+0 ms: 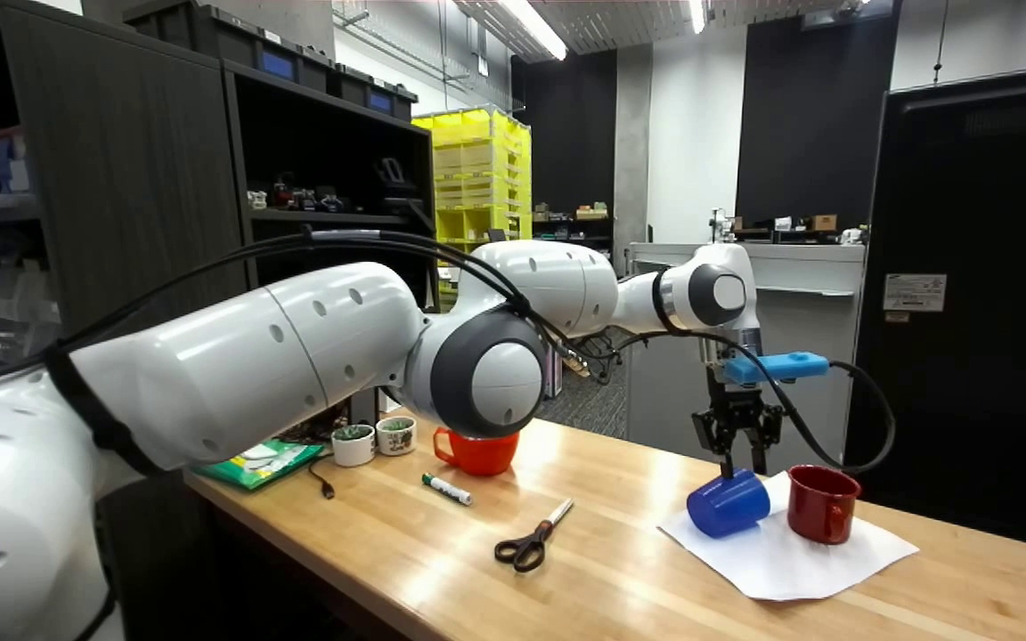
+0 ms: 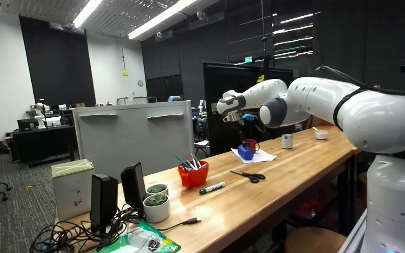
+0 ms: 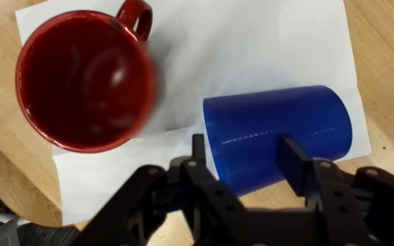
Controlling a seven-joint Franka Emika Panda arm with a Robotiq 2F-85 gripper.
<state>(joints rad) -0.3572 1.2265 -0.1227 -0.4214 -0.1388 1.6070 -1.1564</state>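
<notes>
A blue cup [image 1: 728, 507] lies on its side on a white sheet of paper [image 1: 798, 577]. It also shows in an exterior view [image 2: 245, 153] and the wrist view [image 3: 272, 116]. My gripper [image 1: 743, 470] points down right over the cup. In the wrist view my gripper [image 3: 242, 138] has its fingers apart with nothing held between them. One finger overlaps the cup's side and the other is by its end nearer the mug; I cannot tell if they touch it. A dark red mug [image 3: 84, 85] stands upright beside the cup on the paper, also seen in an exterior view [image 1: 820, 506].
Scissors [image 1: 531, 543], a green-capped marker [image 1: 447, 490] and an orange-red mug [image 2: 193, 175] with markers are on the wooden table [image 2: 223, 207]. Small potted plants [image 2: 156, 209], black speakers [image 2: 104, 200] and a green bag [image 2: 146, 239] are at one end. A white can [image 2: 287, 141] stands beyond the paper.
</notes>
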